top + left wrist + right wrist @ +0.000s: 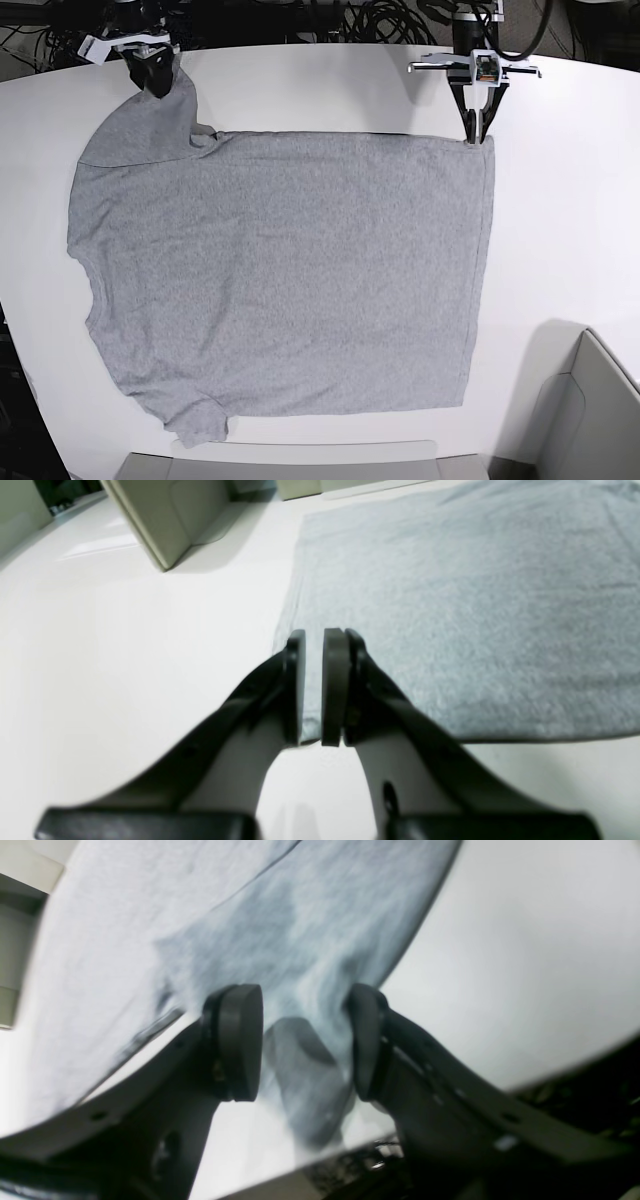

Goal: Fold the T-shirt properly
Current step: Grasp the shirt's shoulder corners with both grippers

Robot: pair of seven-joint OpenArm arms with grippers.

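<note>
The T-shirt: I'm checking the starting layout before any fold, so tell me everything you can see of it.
The T-shirt is plain heather-grey knit, spread flat and nearly smooth on the white table, no lettering showing. Both short sleeves lie toward the base view's left, the hem toward its right. The left gripper, pads narrowly apart, sits at a hem corner. The right gripper, jaws wider, straddles bunched sleeve fabric.

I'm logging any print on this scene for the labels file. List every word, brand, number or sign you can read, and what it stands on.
None can be read.
T-shirt: the side facing up is plain grey, with no lettering showing in any view.
Table: bare white, no marks.
Left gripper and right gripper: plain black, no label visible.
</note>
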